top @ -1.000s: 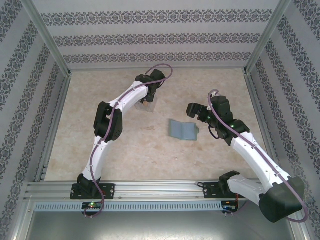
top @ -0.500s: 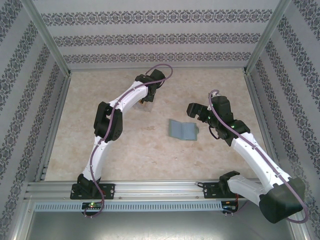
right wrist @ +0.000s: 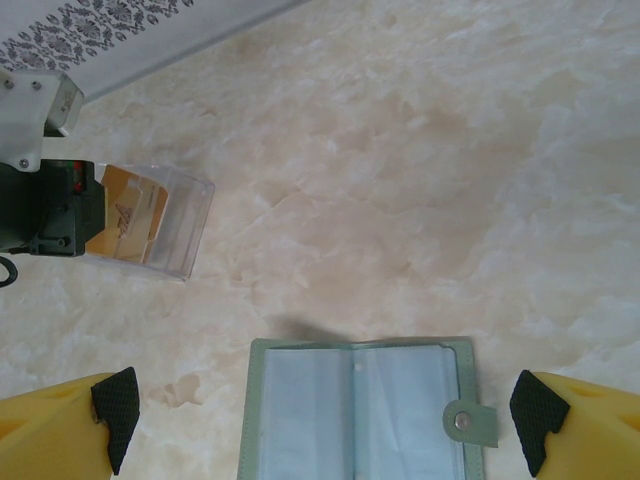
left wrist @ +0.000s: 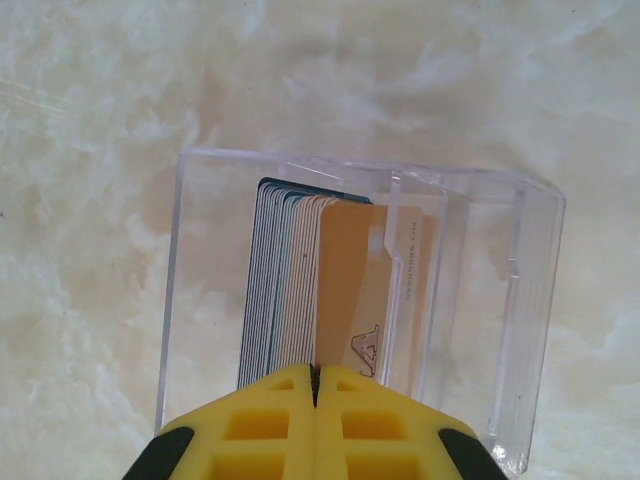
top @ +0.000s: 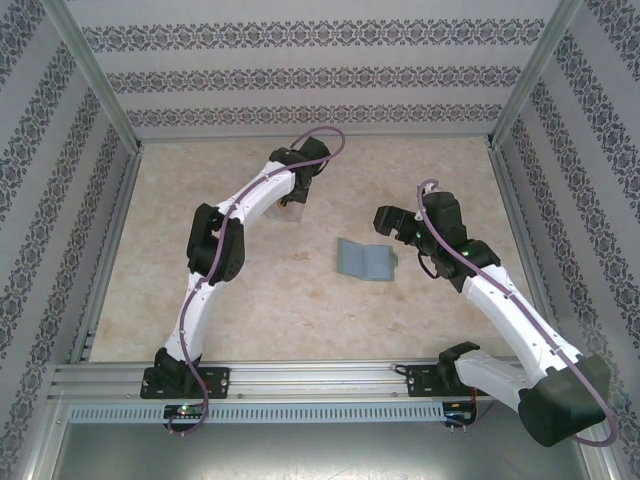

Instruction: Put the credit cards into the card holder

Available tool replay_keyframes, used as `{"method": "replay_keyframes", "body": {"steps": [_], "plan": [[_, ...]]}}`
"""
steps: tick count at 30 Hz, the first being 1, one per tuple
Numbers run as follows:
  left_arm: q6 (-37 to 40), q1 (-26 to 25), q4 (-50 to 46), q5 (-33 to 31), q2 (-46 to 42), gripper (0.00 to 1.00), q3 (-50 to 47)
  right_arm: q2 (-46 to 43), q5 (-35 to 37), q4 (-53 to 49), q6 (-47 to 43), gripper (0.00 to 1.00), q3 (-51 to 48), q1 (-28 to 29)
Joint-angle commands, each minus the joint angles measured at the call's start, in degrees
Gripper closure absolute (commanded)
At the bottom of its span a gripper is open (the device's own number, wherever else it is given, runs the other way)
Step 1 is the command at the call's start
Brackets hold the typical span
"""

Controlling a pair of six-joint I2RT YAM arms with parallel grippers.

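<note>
A marbled beige bench (top: pixel 300 310) sits inside walls of grey-patterned wallpaper (top: pixel 300 80), with two arms reaching over it. The left fingers (left wrist: pixel 316 392) are pressed fully together over the one clear plastic stand (left wrist: pixel 545 300), and the near edge of the single orange-yellow credit card (left wrist: pixel 350 290) runs into the seam between them, apparently pinched. Beside that card stands a tight row of pale credit cards (left wrist: pixel 280 280) with dark edges, too closely packed to count. The right fingers (top: pixel 392 222) are spread wide and hold nothing. The one sage-green card holder (right wrist: pixel 360 410) lies open and flat on the bench between them in the right wrist view, well apart from the stand.
</note>
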Motion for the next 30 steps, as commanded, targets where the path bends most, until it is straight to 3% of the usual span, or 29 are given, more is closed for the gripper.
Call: {"method": "replay_keyframes", "body": {"steps": [1, 11, 16, 21, 23, 30], "plan": [[-0.7, 0.8, -3.5, 1.2, -3.0, 0.95, 2.1, -0.6, 1.4, -0.2, -0.4, 0.02, -0.3, 0.0], [-4.2, 1.2, -9.5, 10.2, -4.6, 0.96, 6.9, -1.7, 1.5, -0.5, -0.5, 0.02, -0.8, 0.0], [-6.3, 1.6, -10.2, 13.4, -9.6, 0.97, 6.2, -2.6, 1.4, 0.7, -0.7, 0.02, -1.7, -0.2], [-8.7, 2.4, -5.9, 28.5, -15.8, 0.97, 1.9, -0.1, -11.2, 7.3, -2.9, 0.03, -2.8, 0.1], [-10.1, 2.7, -1.5, 35.2, -19.0, 0.97, -1.6, 0.9, -12.9, 9.0, -1.2, 0.05, -3.3, -0.1], [-16.2, 3.1, 23.1, 54.6, -28.5, 0.96, -19.9, 1.2, -17.3, 14.6, 0.4, 0.07, -4.5, 0.0]]}}
